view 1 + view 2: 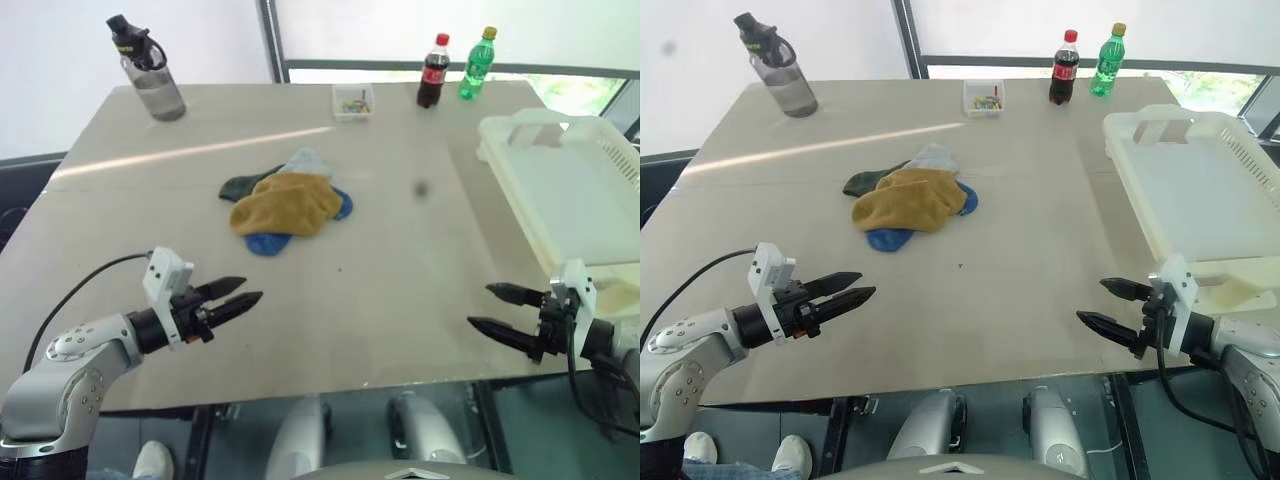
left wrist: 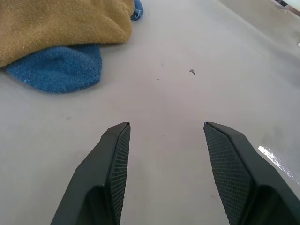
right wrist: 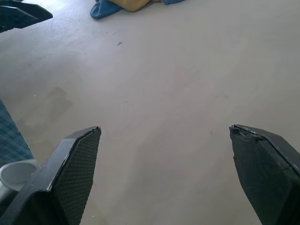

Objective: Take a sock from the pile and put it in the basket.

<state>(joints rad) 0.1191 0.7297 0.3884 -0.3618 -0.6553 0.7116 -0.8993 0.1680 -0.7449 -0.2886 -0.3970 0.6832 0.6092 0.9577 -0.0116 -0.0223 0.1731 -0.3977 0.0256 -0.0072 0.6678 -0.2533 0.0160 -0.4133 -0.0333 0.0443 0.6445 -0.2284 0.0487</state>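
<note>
The pile (image 1: 285, 205) lies mid-table: a mustard yellow sock (image 2: 61, 23) on top, a blue sock (image 2: 61, 68) under its near edge, with grey and dark green ones behind. My left gripper (image 1: 250, 291) hovers low over the table, near and to the left of the pile, open and pointing toward it with nothing between its fingers. Open wider and also empty, my right gripper (image 1: 480, 305) hangs over the table's near right part. The cream basket (image 1: 1205, 195) stands at the right edge of the table, nothing inside it.
At the back of the table stand a grey water bottle (image 1: 150, 70) on the left, a small clear box (image 1: 353, 101) in the middle, and a cola bottle (image 1: 432, 72) beside a green bottle (image 1: 477, 64). Bare tabletop lies between both grippers and the pile.
</note>
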